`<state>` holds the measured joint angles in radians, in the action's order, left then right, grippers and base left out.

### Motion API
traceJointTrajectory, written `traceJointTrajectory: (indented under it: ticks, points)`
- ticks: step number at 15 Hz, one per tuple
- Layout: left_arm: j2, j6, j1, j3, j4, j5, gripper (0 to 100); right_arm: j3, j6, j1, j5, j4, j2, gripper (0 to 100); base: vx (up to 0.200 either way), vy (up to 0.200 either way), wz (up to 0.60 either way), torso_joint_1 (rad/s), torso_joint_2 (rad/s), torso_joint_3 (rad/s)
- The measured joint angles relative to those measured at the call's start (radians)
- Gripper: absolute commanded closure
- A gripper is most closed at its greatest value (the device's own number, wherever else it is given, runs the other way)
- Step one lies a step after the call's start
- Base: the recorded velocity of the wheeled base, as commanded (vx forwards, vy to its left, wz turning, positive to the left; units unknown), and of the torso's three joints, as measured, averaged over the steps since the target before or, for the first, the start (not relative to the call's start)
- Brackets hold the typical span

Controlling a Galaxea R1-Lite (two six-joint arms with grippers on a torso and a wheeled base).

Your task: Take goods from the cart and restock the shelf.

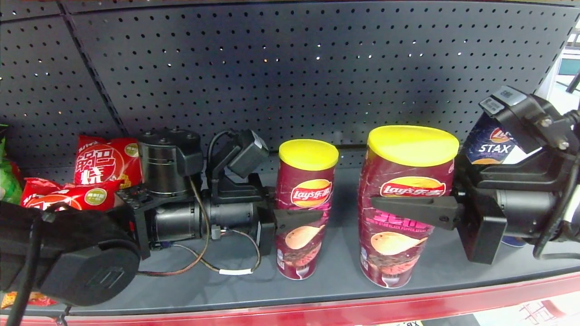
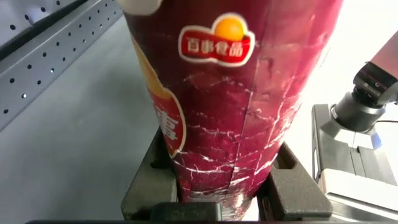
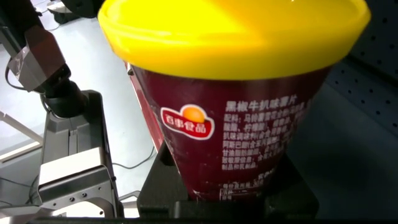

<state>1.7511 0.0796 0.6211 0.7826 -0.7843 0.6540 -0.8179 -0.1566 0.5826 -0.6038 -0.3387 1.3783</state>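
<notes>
Shelf (image 1: 337,271) grey, red lip | pegboard (image 1: 290,68) behind | left can (image 1: 304,199), right can (image 1: 408,190) upright

Lighting: even, moderate, from above. Pegboard (image 1: 290,68): light pinpricks through holes. Shelf (image 1: 335,271): soft shadows beneath cans (image 1: 306,208); front edge bowed by lens. Yellow lid (image 3: 230,25): brightly lit.

Left can (image 1: 304,190), in left gripper (image 1: 301,216): glossy printed wrap, smooth plastic lid (image 1: 308,154). Right can (image 1: 398,244), in right gripper (image 1: 405,206): same. Shelf deck (image 1: 335,267) beneath both: smooth matt grey metal. Pegboard (image 1: 272,68) behind: matt perforated metal. Snack bags (image 1: 106,163) beyond left gripper: shiny crinkled film.
</notes>
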Motion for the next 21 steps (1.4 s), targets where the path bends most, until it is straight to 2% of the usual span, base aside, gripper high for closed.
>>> traceJointTrajectory:
  ticks: [11,12,21]
  points:
    - [-0.006,0.000,-0.004,-0.035,0.001,-0.008,100,0.007,0.000,0.000,0.000,0.000,0.000,100,0.000,0.000,0.00,0.000,0.00,0.000]
    - [-0.007,0.000,-0.004,-0.039,0.002,-0.008,0,0.007,0.000,0.000,0.000,0.000,0.000,100,0.000,0.000,0.00,0.000,0.00,0.000]
    - [-0.023,0.001,-0.025,-0.061,0.004,-0.008,0,0.009,0.000,0.000,0.000,0.000,-0.001,100,0.000,0.000,0.00,0.000,0.00,0.000]
